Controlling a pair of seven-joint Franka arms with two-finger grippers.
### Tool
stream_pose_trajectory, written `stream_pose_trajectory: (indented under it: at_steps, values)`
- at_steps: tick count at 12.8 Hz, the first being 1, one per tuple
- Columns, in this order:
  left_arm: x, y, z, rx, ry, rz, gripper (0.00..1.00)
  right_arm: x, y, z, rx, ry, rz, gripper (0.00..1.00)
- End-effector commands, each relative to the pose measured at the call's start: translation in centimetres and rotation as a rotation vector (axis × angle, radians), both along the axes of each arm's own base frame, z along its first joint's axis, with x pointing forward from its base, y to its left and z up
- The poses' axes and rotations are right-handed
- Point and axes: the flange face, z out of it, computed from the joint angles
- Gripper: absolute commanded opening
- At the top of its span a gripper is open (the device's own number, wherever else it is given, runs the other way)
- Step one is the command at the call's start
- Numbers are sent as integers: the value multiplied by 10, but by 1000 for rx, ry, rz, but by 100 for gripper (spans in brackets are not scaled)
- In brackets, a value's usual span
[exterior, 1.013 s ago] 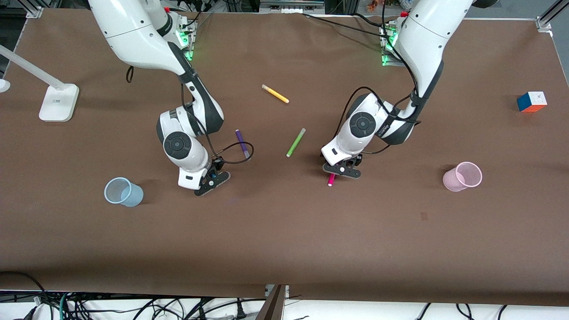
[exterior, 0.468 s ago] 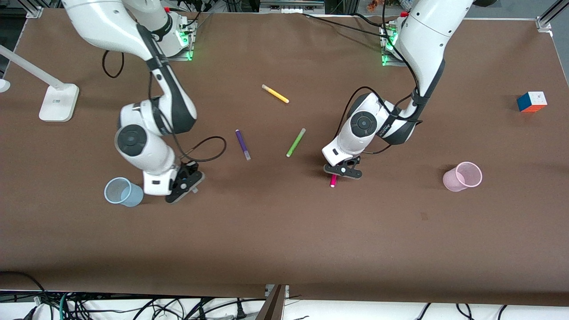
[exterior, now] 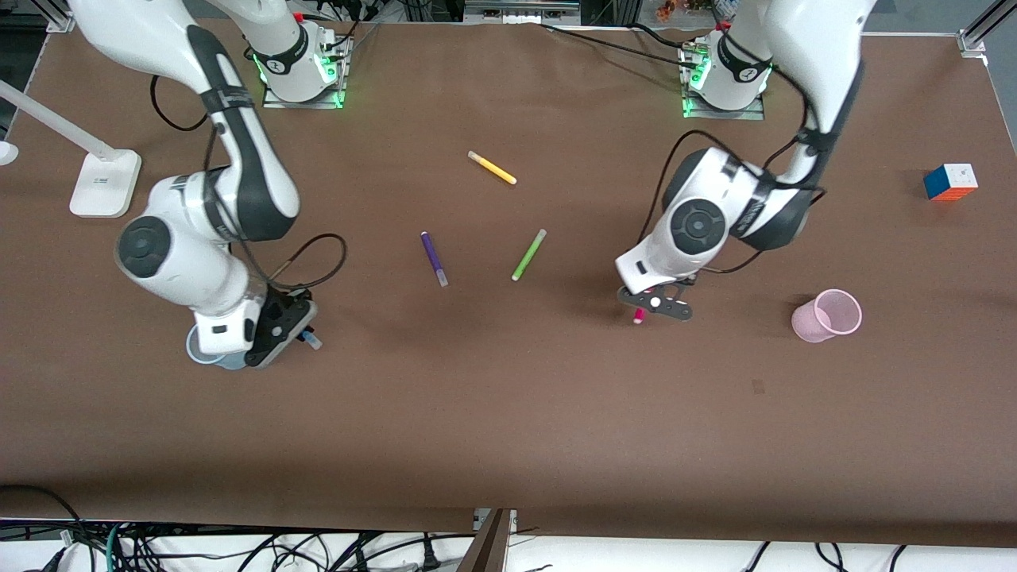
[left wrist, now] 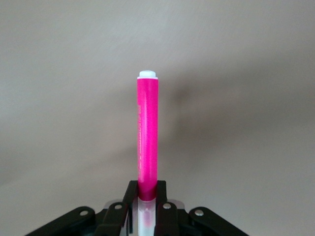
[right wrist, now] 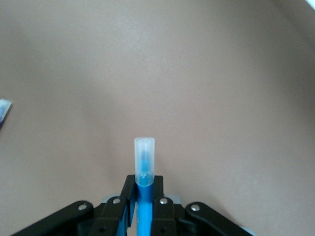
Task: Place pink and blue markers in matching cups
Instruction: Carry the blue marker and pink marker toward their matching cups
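Both arms are carrying. The right gripper [exterior: 295, 332] is clamped on the blue marker [right wrist: 143, 196] and is hanging over the light blue cup [exterior: 208, 354], which is mostly hidden under the wrist at the right arm's end of the table. The left gripper [exterior: 656, 305] is pinching the pink marker [left wrist: 147, 135] at its pale cap end and is holding it over bare table between the lime-green marker [exterior: 528, 254] and the pale pink cup [exterior: 827, 315].

For a clean drop, each marker probably wants bringing upright over its cup's mouth, tip low inside the rim, before the fingers part. The pink marker needs carrying toward the left arm's end of the table first.

The markers are slim, smooth plastic cylinders; the blue one's cap is clear and greyish. The pink cup is thin, translucent, with a rolled rim, and is likely light enough to tip if knocked. Whether the blue cup is standing squarely cannot be judged, as the wrist is covering it. The table [exterior: 508, 445] is a matte brown surface.

A purple marker [exterior: 433, 257], a yellow marker [exterior: 492, 168] and a colour cube [exterior: 950, 182] are lying apart.
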Motion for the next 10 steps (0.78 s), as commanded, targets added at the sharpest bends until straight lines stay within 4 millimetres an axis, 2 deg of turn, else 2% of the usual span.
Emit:
stream_pose_trajectory:
  at_steps: [1,4,7,9,10]
  values:
    - [8,31,25,93,117,-117,0,6,-54,8,91,-16,93,0]
    - [18,95,34,210,230,-285,0,13,-87,20,108,-25,186,0]
    - [33,171,33,275,289,-370,0,17,-110,17,196,-53,235,0]
    - [39,203,37,342,309,-430,0,18,-123,14,247,-87,260,0]
    - [41,212,38,367,316,-455,0,18,-134,13,261,-99,271,0]
